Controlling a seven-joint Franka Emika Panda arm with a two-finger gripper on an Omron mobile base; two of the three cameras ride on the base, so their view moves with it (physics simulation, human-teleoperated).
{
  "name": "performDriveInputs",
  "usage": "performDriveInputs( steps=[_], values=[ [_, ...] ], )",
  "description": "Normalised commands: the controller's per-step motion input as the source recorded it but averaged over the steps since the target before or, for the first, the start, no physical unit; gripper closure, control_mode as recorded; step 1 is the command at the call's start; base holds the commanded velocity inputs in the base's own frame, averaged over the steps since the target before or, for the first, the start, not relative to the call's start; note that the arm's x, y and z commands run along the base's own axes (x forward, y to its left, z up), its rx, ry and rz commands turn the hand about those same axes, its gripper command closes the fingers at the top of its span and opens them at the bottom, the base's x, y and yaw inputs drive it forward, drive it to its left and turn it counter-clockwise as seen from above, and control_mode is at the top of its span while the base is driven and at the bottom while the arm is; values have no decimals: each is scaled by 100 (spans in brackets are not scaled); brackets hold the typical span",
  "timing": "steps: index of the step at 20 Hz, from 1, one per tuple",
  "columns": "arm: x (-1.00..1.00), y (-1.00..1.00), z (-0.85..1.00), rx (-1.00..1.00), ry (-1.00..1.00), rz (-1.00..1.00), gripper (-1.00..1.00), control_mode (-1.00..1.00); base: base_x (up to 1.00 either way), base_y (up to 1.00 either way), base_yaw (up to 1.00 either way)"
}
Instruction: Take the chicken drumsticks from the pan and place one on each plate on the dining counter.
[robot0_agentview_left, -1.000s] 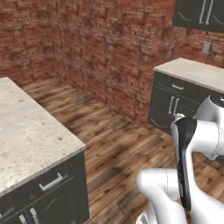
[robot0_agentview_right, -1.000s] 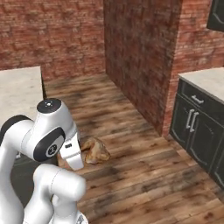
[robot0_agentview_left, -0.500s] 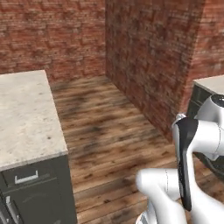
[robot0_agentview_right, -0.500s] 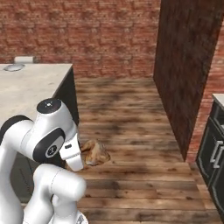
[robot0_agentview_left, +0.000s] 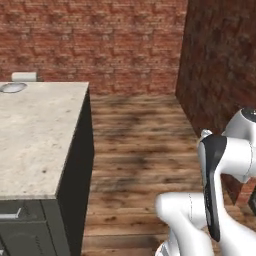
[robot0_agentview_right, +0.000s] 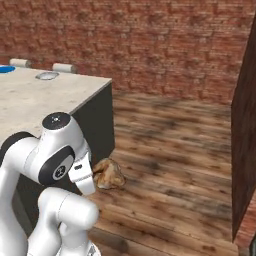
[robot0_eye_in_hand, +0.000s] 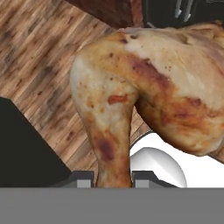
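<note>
Hand view: tool (robot0_eye_in_hand: 113, 178) clamping drumstick (robot0_eye_in_hand: 153, 100)

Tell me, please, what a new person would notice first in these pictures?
First, the golden-brown chicken drumstick held in the gripper, above the wooden floor, very large in the hand view. Next, the dining counter with its beige stone top on the left, where a pale grey plate lies at the far end.

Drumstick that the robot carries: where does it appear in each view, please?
Right base view: drumstick lies lower left of centre, in the air over the floor.
Hand view: drumstick is large, from centre to right, with its bone end pointing at the bottom edge.
Shared landmark: the wooden floor lies behind it in both, and also crosses the left base view.
</note>
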Motion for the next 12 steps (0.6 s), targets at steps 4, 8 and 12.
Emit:
performDriveInputs(
  steps=[4,8,12],
  values=[
    [0,0,0,0,0,0,100,100,100,-79,53],
    [0,0,0,0,0,0,100,100,100,-77,52],
    [0,0,0,0,0,0,100,100,100,-81,51]
  ],
)
